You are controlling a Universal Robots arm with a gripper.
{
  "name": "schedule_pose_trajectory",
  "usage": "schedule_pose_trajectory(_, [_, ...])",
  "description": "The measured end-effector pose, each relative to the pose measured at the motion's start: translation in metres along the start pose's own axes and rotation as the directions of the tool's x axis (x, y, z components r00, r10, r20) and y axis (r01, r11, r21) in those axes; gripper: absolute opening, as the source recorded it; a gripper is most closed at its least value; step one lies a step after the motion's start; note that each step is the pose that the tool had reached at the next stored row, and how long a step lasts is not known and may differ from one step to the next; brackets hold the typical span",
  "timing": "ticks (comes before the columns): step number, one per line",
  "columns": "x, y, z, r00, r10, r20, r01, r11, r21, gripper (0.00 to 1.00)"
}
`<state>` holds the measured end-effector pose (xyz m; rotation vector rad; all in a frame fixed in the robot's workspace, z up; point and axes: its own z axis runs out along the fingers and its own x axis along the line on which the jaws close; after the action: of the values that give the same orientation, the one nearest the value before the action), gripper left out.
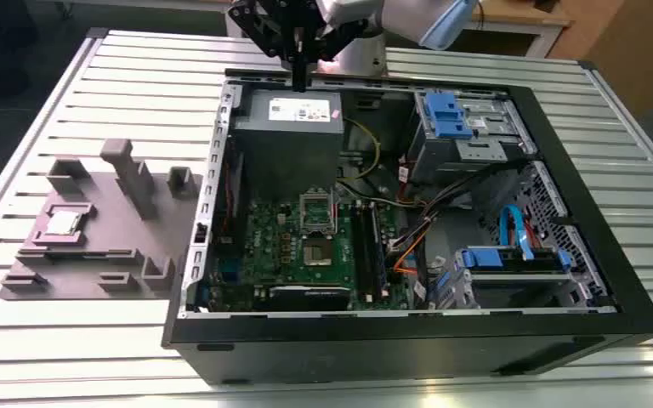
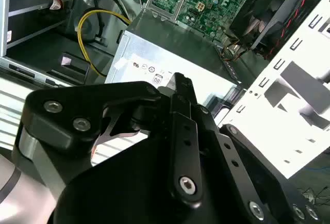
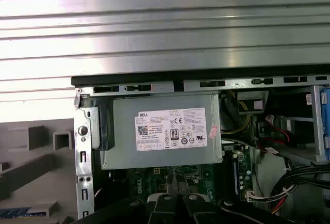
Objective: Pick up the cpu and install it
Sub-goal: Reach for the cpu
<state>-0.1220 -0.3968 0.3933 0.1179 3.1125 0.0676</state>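
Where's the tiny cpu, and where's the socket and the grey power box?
cpu (image 1: 64, 223), exterior view, middle of its silvery top.
socket (image 1: 319, 249), exterior view, its dark centre.
power supply (image 1: 286, 144), exterior view, its bare grey face.

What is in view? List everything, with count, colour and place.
cpu: one, silvery, lying on the holder.
holder: one, grey, on the table at the exterior view's left of the case.
case: one, black, open.
table: one, silvery, slatted, under everything.
power supply: one, grey, inside the case.
circuit board: one, green, inside the case.
socket: one, metal-framed, on the circuit board.
gripper: one, black, shut, holding nothing, above the power supply.
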Motion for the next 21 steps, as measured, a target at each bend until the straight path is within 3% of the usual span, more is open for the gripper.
schedule_pose_trajectory(12, [0.0002, 0.0004, 0.0000, 1.0000, 0.000, 0.0000, 0.000, 1.0000, 0.0000, 0.10])
schedule_pose_trajectory(21, [0.0041, 0.0001, 0.0002, 1.0000, 0.000, 0.0000, 0.000, 1.0000, -0.0003, 0.10])
